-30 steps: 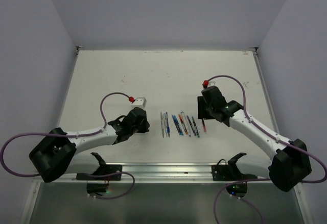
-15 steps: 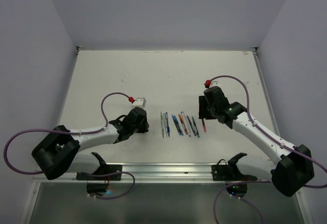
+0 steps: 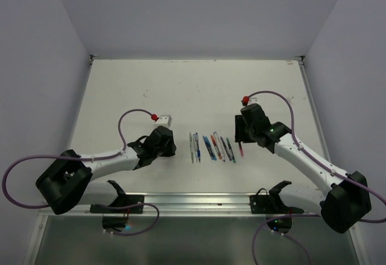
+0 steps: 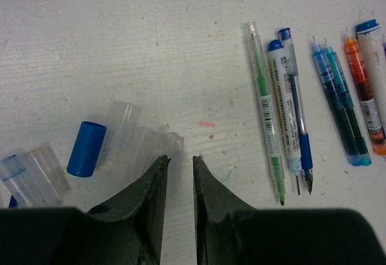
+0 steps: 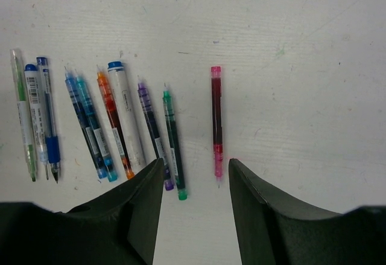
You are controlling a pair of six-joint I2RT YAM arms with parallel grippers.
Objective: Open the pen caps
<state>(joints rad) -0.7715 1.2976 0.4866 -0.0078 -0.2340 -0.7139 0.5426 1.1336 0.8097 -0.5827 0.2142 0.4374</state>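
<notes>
A blue cap (image 4: 86, 148) is seen beside the narrowly parted left pincer (image 4: 180, 163); the right pincer (image 5: 196, 174) is spread wide.

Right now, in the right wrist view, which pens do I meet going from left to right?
light green pen, thin white pen, blue-grip pen, dark blue pen, teal pen, orange pen, wide white pen, purple pen, dark green pen, pink pen

Pen row (image 3: 212, 147) between left hand (image 4: 180, 159), right hand (image 5: 196, 167); caps (image 4: 86, 148) left of row.
</notes>
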